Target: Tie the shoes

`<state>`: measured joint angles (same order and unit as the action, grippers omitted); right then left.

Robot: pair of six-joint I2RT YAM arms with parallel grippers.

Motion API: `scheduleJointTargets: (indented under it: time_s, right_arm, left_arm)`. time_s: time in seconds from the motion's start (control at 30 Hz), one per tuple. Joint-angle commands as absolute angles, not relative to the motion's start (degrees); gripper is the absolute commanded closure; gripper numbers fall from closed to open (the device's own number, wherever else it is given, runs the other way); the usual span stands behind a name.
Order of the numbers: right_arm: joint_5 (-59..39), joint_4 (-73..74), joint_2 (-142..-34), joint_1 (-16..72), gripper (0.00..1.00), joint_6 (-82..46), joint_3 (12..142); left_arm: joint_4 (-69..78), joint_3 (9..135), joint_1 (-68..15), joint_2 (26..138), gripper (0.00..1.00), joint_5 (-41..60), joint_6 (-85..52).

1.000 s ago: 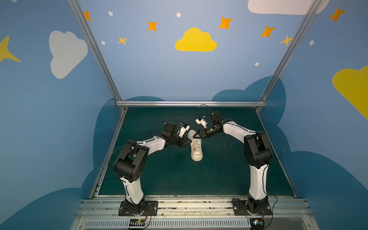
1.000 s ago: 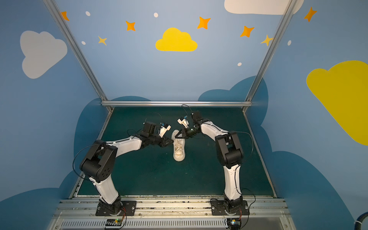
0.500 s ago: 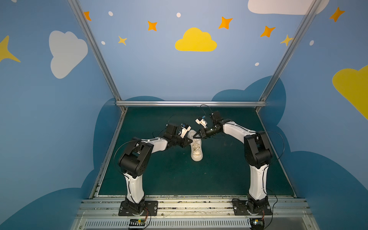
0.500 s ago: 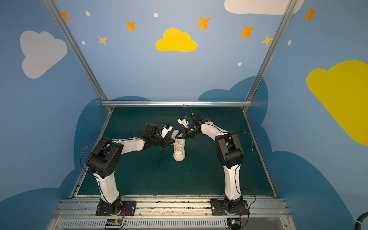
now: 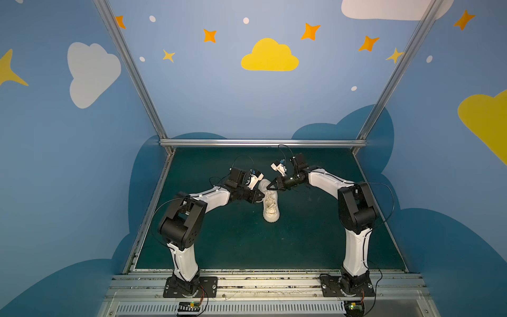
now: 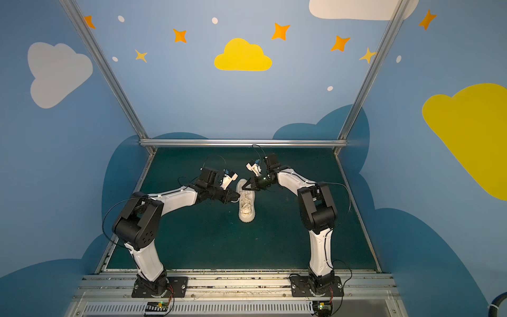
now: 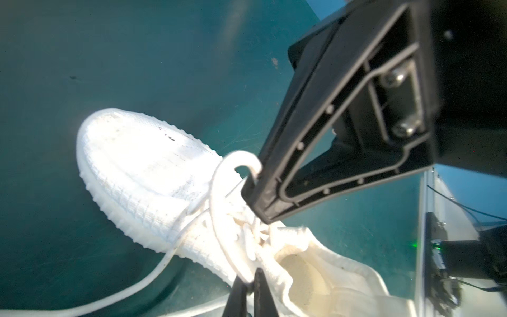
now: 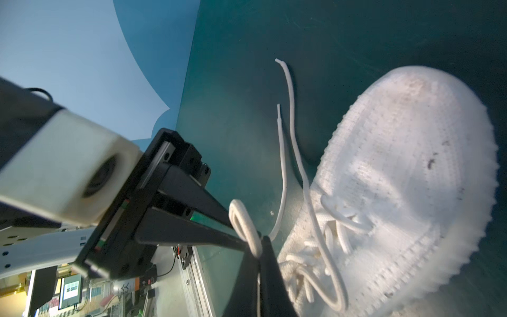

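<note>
Sneaker (image 5: 271,208): it lies sole-down on the green worktop (image 5: 219,241), about midway between the left and right edges and somewhat nearer the far edge. The toe points toward the far edge and the heel toward the near one.

Condition: off-white knit upper with a few dark specks on the toe, ribbed sole, collar gaping open.

Progress: I find no finished bow. One lace loop (image 7: 216,208) stands raised above the eyelets, and both of my tools are on it. My left tool (image 5: 260,197) is clenched on the loop's lower run, and my right tool (image 5: 270,188) is clenched on its curled top (each wrist view shows cord pinched at a tip). Two lace ends (image 8: 282,153) trail free on the worktop beside the sneaker.

I cannot tell whether a first crossing is already snug beneath the loop, because the lacing there reads as a tangle.

Judgement: the task is early to middle stage. The second loop, the wrap-through and the final tightening appear outstanding.
</note>
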<state>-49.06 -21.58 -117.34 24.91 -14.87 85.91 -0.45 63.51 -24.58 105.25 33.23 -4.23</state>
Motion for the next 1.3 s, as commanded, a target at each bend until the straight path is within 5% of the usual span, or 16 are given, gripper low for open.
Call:
scheduleJointTargets:
  time_s: [0.0, 0.5, 1.27]
  right_arm:
    - [-46.67, -19.33, -115.08, 24.74, 1.0, -17.92, 85.07]
    - [-44.67, -20.91, -117.08, 24.46, 1.0, -20.84, 85.42]
    - [-46.1, -25.31, -119.86, 24.08, 1.0, -20.32, 87.77]
  left_arm:
    - [-7.48, 66.29, -25.12, 104.54, 0.93, 36.7, -3.89]
    - [-10.94, 70.4, -25.96, 110.62, 0.94, 40.59, -4.9]
    - [-14.27, 70.96, -22.33, 105.93, 0.49, 37.78, -0.55]
